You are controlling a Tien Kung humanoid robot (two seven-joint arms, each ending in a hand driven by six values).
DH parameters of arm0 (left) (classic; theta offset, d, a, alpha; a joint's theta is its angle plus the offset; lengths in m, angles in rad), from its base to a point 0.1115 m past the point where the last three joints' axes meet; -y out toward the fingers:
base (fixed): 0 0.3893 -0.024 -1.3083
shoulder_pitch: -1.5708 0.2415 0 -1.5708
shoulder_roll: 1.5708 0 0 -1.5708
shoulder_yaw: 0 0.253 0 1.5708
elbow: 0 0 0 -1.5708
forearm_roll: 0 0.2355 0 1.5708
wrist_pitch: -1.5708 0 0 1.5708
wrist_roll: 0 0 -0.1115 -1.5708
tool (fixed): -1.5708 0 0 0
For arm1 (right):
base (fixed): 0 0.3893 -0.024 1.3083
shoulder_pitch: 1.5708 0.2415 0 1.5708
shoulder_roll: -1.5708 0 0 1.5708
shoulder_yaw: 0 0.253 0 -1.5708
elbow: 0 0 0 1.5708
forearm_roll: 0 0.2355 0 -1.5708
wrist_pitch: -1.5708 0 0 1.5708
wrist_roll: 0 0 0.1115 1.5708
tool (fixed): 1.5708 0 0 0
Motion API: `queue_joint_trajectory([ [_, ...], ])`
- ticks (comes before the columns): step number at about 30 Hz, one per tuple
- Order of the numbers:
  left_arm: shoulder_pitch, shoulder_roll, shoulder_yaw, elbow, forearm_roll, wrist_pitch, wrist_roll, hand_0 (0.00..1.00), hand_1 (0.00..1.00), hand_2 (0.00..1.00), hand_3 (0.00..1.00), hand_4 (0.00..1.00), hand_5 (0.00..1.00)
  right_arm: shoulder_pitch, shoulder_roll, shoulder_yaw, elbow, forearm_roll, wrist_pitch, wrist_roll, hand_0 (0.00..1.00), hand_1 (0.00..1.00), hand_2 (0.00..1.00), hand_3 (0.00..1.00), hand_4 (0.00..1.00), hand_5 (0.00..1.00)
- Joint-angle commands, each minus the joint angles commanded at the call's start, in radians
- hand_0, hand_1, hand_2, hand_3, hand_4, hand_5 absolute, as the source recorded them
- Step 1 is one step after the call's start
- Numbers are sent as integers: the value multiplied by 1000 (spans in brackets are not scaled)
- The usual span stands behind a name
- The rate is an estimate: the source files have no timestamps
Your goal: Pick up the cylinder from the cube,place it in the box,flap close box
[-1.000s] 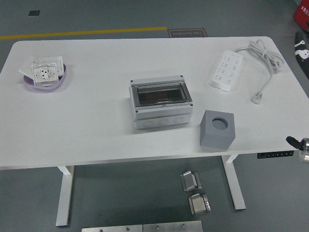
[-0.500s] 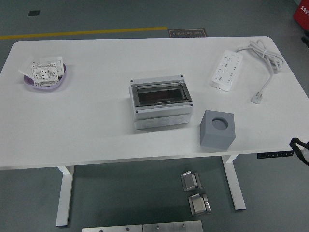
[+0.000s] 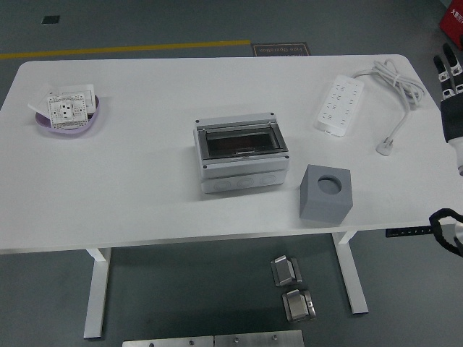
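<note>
The grey cube (image 3: 325, 193) stands near the table's front right, with a round recess in its top face. I cannot tell whether a cylinder sits in that recess. The white box (image 3: 241, 155) stands at the table's middle, its clear flap lying shut over a dark inside. My right hand (image 3: 448, 72) is at the picture's right edge, beyond the table's side, fingers stretched upward and holding nothing. It is well to the right of the cube and touches nothing. A part of the right arm (image 3: 445, 233) shows at the lower right. The left arm is out of view.
A white power strip (image 3: 338, 105) with its coiled cable (image 3: 396, 83) lies at the back right, close to my right hand. A purple dish (image 3: 67, 113) holding white socket plates sits at the far left. Metal parts (image 3: 289, 285) lie on the floor under the table.
My right hand has come further into view at the right edge, fingers pointing up. Before, only a bit of the hand showed there, and a bit of the arm at the lower right. Box and cube have not moved.
</note>
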Motion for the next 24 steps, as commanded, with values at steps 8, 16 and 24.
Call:
queue_joint_trajectory([
  [8,-1,-1,-4,-1,0,-2,-3,660,655,607,644,627,434,1,8,-22,-18,93,44,9,984,833,881,994,947,939],
  [16,-7,-1,-9,-2,1,-6,-6,660,655,607,643,630,435,5,9,-15,-23,99,44,15,982,835,875,972,948,945],
  [24,-10,1,-10,0,-4,-8,-7,661,655,607,643,629,433,7,7,-8,-25,90,39,18,983,835,874,967,948,950],
])
